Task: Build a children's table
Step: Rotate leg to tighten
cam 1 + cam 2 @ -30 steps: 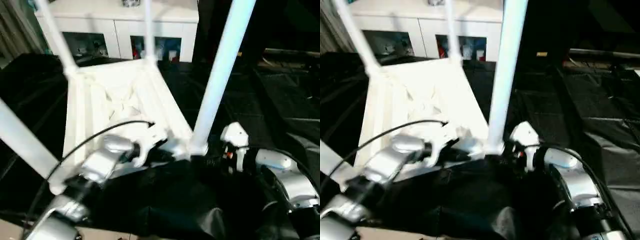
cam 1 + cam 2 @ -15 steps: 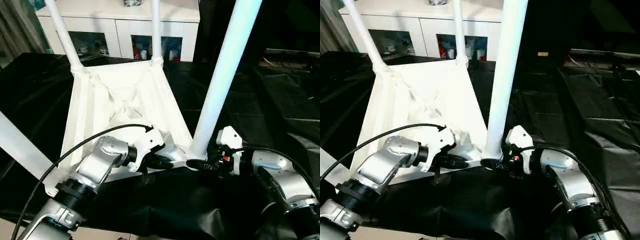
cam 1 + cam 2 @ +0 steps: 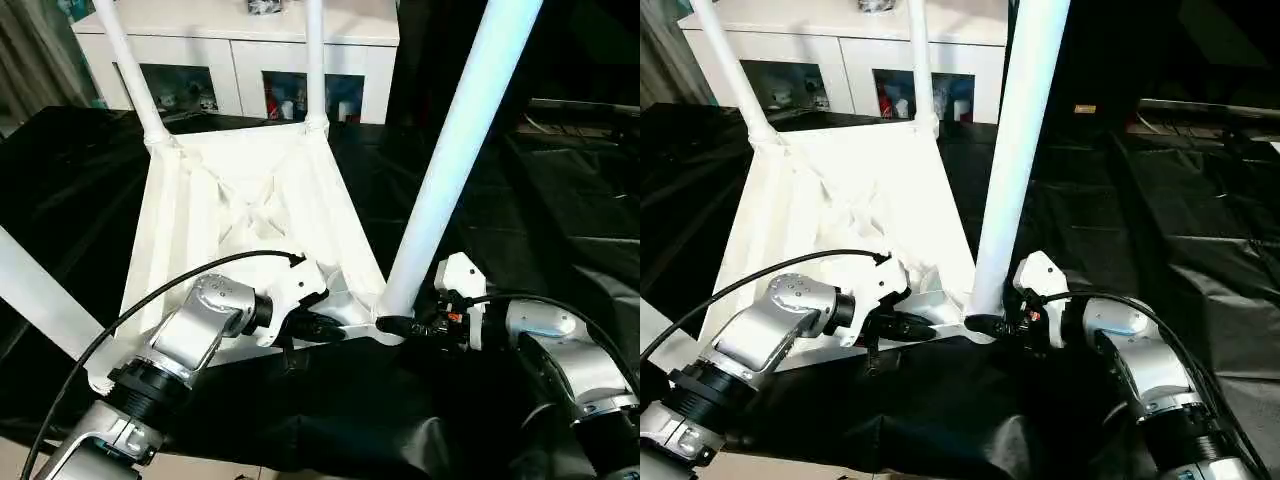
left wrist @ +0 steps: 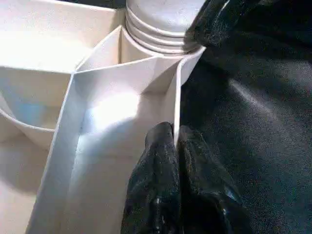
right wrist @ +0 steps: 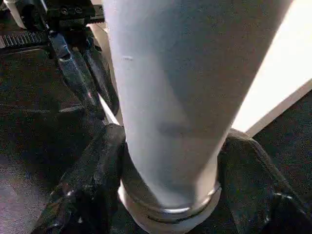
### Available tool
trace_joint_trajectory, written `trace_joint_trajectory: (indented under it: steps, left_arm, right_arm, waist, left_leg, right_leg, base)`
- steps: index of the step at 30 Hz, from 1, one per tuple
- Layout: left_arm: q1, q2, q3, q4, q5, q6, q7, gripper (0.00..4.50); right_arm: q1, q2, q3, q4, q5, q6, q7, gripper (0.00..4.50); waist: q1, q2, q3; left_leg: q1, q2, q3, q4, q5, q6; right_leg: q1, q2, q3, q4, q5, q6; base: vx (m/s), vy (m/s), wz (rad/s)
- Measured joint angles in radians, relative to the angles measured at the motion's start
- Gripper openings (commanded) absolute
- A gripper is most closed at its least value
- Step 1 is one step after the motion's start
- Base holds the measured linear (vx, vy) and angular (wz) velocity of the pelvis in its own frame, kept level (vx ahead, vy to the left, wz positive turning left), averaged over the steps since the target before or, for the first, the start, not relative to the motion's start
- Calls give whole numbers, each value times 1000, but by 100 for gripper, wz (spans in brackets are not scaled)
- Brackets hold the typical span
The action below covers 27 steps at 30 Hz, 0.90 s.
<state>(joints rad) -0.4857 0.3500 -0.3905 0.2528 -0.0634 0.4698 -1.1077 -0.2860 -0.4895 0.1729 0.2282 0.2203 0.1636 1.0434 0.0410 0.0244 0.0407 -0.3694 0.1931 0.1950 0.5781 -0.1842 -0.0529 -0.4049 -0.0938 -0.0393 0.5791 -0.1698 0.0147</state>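
The white tabletop (image 3: 250, 200) lies upside down on black cloth, ribbed underside up. Long white legs stand in its corner sockets: two at the far corners (image 3: 125, 60) (image 3: 315, 50), one at the near left (image 3: 40, 295) and one at the near right (image 3: 450, 160), leaning right. My left gripper (image 3: 335, 327) is shut on the tabletop's thin near rim wall (image 4: 176, 97), close to the near right socket. My right gripper (image 3: 395, 325) grips the base of the near right leg (image 5: 165, 97), with one black finger (image 5: 92, 175) on each side just above the socket.
A white glass-door cabinet (image 3: 240, 50) stands behind the tabletop. Wrinkled black cloth (image 3: 350, 420) covers the surface all around and bunches up in front of my arms. A black cable (image 3: 150, 300) loops over my left forearm.
The camera has shifted and steadied. The near right leg now leans a little more to the right. Both grippers keep their hold at the near right corner.
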Motion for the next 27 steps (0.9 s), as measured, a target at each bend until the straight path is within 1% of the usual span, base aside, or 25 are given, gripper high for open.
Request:
trace_joint_trajectory:
  steps: [3,5,8,11,14,17,20,23,24,25,27]
  left_arm:
    - [0,-4,1,0,0,3,4,0]
    - [1,-17,11,11,1,3,35,0]
    - [-14,-60,31,56,9,-1,107,0]
    - [-61,-136,51,151,37,-20,224,0]
    - [-130,-220,70,282,58,-42,353,0]
    - [-187,-272,77,386,63,-65,437,0]
    - [-223,-304,79,455,74,-90,486,0]
    - [-238,-317,82,490,80,-106,501,0]
    - [-243,-320,83,499,81,-110,502,0]
    - [-250,-323,84,513,82,-118,502,0]
    - [-262,-325,90,535,88,-132,502,0]
  right_arm:
    - [4,8,-5,0,0,1,-11,249]
    - [11,43,-22,13,-1,3,-66,249]
    - [7,98,-48,43,-20,2,-181,248]
    - [-30,188,-77,109,-57,3,-368,248]
    - [-70,306,-124,170,-86,18,-620,247]
    - [-115,374,-134,220,-129,20,-802,247]
    - [-151,428,-144,263,-155,20,-933,247]
    - [-166,451,-149,290,-161,7,-969,247]
    - [-169,456,-157,297,-160,-1,-967,303]
    - [-169,460,-167,304,-159,-16,-960,317]
    - [-156,461,-174,302,-150,-47,-929,323]
  waist:
    - [0,0,0]
    - [-2,-1,-1]
    - [-11,-1,-1]
    - [-20,-1,-1]
    - [-29,-1,-1]
    - [-34,-2,-1]
    - [-35,-2,-1]
    - [-36,0,-3]
    - [-36,0,-3]
    - [-36,0,-3]
    - [-36,0,-3]
  left_leg:
    - [0,0,0,0,0,0]
    - [2,0,0,1,0,0]
    - [2,0,0,4,-1,-1]
    - [4,1,-1,8,-1,-1]
    - [5,-1,-2,8,-1,-1]
    - [4,-2,-5,9,-1,-1]
    - [3,-3,-7,9,-1,-1]
    - [3,-3,-8,9,-1,-1]
    - [3,-4,-8,9,-1,-1]
    - [3,-4,-8,8,-1,-1]
    - [2,-4,-8,8,-1,-1]
  right_leg:
    - [0,0,0,0,0,0]
    - [1,0,0,1,1,-1]
    - [2,0,0,1,3,-4]
    - [3,0,0,0,2,-1]
    - [3,0,0,-2,0,0]
    - [4,0,-1,-3,0,1]
    - [4,0,-1,-5,0,1]
    - [7,0,-2,-8,0,1]
    - [7,0,-2,-8,0,1]
    - [7,0,-2,-9,0,1]
    - [7,0,-1,-9,0,1]
  base:
    - [0,0,0]
    - [0,0,0]
    - [0,0,0]
    - [0,0,0]
    - [-17,3,-1]
    - [0,0,0]
    - [0,0,0]
    - [0,0,0]
    - [0,0,0]
    - [0,0,0]
    - [0,0,0]
